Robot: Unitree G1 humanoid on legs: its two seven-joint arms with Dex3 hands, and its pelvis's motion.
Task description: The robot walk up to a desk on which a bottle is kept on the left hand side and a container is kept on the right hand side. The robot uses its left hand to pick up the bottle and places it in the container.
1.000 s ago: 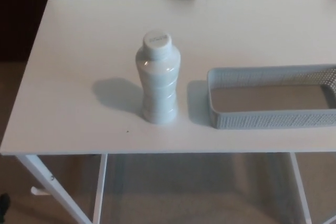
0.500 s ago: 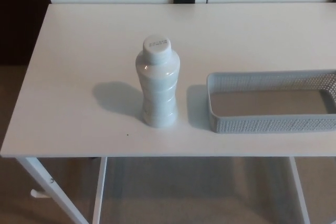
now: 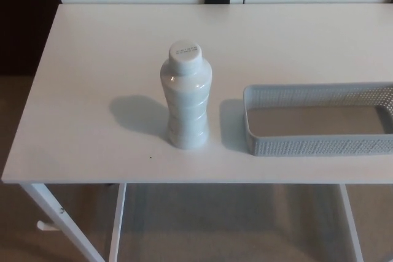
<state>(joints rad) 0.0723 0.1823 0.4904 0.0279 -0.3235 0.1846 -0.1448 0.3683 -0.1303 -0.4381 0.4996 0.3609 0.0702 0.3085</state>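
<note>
Two things are seen on the white desk [image 3: 92,59]: a pale bottle [image 3: 186,99] with a round cap is stood upright near the front edge, left of centre, and a grey mesh container [image 3: 319,145] is set just to its right, apart from it and cut off by the picture's right edge. Neither hand is shown, so their state cannot be told.

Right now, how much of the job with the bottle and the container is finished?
Only the approach looks done: the desk is directly in front. Nothing is in hand, and neither robot hand is in view. The bottle stands upright left of the empty container. Picking it up and placing it inside remain.
</note>
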